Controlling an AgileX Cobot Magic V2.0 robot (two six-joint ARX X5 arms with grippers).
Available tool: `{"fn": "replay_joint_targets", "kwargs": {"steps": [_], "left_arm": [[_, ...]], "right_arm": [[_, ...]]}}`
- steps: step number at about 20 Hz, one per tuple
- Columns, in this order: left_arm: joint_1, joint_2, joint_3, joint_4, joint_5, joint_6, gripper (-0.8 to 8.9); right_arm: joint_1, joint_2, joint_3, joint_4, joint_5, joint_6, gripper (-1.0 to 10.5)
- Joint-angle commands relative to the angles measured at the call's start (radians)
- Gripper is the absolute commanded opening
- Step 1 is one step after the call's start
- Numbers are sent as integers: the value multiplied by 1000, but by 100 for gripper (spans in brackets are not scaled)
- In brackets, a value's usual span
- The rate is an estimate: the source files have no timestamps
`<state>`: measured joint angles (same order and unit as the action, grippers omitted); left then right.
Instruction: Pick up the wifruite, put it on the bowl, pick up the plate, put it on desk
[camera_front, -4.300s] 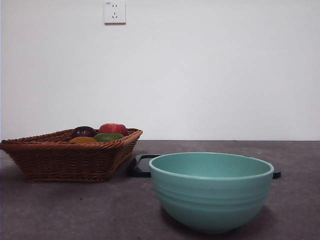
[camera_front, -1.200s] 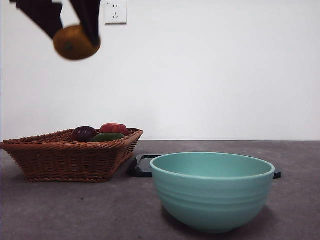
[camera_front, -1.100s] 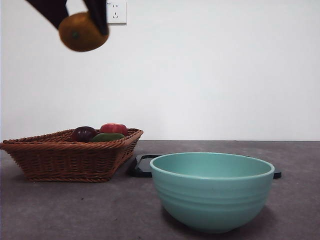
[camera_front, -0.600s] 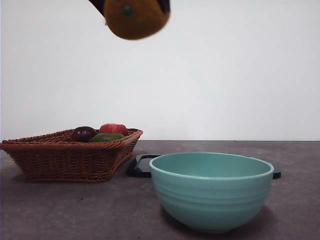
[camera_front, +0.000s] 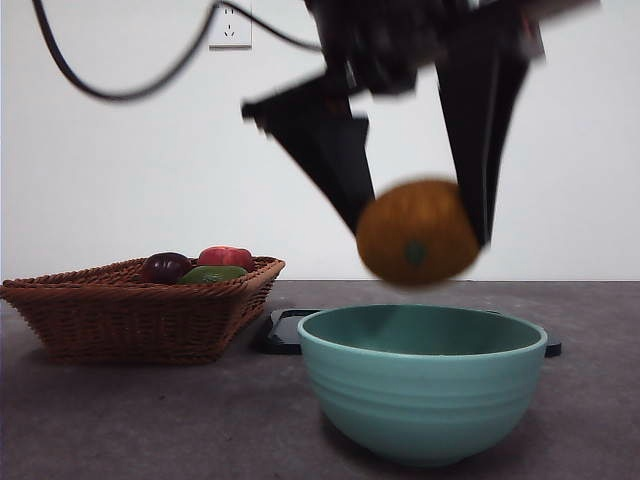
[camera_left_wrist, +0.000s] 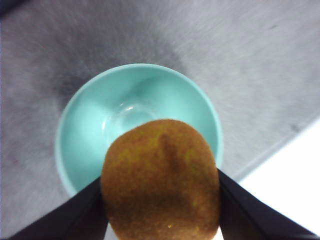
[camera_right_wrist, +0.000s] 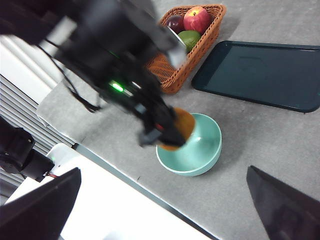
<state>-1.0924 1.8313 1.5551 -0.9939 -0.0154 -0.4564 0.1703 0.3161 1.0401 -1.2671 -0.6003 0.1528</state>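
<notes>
Brownish wifruite (camera_front: 417, 232) clamped in left end effector (camera_front: 420, 225) | above bowl (camera_front: 422, 385) | right jaws apart | arm blurred

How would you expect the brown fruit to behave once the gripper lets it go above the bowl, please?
The wifruite is oval, so it will probably roll down the bowl's curved inside and settle near the middle. Its dull, fuzzy-looking skin suggests it is unlikely to slip from the left gripper early.
</notes>
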Motion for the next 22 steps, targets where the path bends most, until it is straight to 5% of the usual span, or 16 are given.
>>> {"fn": "replay_joint_targets", "kwargs": {"steps": [1,14,18,22], "left_arm": [[-14,72,14,13,-25,25,183],[-5,208,15,50,-26,57,198],[-1,204,32,31,-26,59,538],[-2,154,92,-18,-26,72,604]], "right_arm": [[3,0,18,10,2,-15,599],[3,1,18,26,6,-14,599],[3,1,18,25,6,-11,599],[3,1,18,26,6,-7,599]]}}
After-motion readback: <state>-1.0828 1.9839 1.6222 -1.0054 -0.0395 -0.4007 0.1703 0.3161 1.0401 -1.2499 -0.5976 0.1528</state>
